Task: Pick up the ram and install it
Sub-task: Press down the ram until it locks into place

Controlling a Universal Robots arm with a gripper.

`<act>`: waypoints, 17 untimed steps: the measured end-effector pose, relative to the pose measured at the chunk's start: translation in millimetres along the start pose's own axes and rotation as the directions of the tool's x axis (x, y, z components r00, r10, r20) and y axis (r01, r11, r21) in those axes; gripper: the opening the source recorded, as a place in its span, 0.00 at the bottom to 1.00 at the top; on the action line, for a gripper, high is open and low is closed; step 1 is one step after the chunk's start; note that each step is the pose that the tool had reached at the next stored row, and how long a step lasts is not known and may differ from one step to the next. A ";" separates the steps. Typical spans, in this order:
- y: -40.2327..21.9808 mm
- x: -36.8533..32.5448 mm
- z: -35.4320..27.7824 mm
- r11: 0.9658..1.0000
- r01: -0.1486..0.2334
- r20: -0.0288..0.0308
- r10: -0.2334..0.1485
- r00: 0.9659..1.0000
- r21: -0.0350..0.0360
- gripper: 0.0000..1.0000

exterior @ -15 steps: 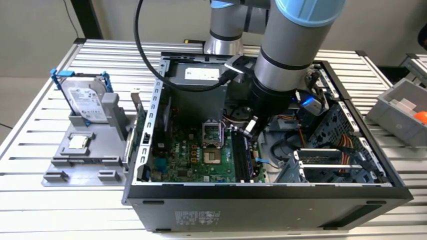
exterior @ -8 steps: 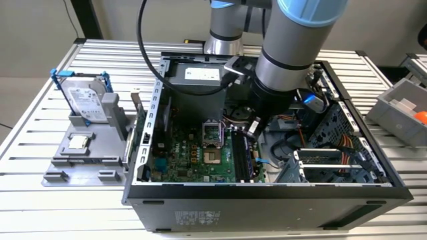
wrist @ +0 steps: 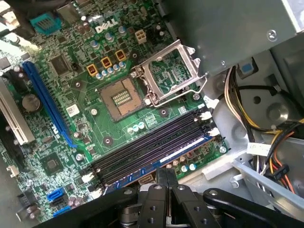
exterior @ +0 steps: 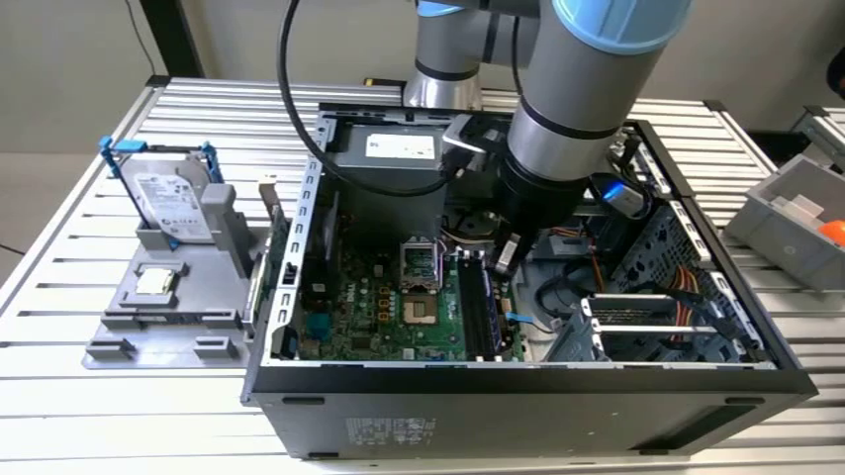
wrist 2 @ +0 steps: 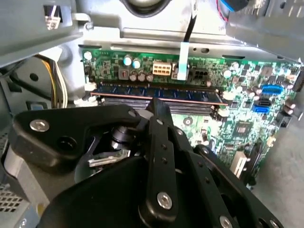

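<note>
The ram (wrist 2: 156, 92) is a dark blue stick with black chips. It lies along the memory slot nearest the board's edge, and in the first wrist view it shows as a blue strip (wrist: 183, 151) beside the empty black slots (wrist: 147, 147). My gripper (wrist 2: 156, 105) is shut, its black fingers pressed together. Its tip stands right over the middle of the ram's top edge; I cannot tell whether it touches. In the exterior view the gripper (exterior: 506, 262) hangs inside the open computer case (exterior: 528, 396), just above the slots (exterior: 482, 302).
A silver hard drive (exterior: 172, 203) stands in a grey fixture (exterior: 158, 307) at the exterior view's left. The open CPU socket (wrist: 122, 97) and its raised bracket (wrist: 168, 73) lie beside the slots. Yellow and orange cables (wrist: 256, 118) run past the slot ends. A grey bin (exterior: 793, 213) sits at the right.
</note>
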State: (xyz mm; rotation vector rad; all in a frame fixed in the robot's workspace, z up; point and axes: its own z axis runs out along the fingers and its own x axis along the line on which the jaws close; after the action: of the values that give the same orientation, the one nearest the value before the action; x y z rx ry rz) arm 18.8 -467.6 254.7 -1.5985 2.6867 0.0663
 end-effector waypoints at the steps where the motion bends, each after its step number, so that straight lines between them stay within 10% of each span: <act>1: -0.1 -0.1 0.1 1.000 0.008 0.000 -0.008 1.000 0.000 0.00; 8: -0.8 -0.4 0.1 0.996 0.092 0.001 -0.092 0.996 -0.005 0.00; 17: -0.9 -0.5 0.1 0.978 0.208 0.003 -0.208 0.978 -0.011 0.00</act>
State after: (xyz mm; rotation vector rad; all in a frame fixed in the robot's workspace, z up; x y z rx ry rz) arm 19.9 -467.6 254.7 -1.8702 2.5049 0.0796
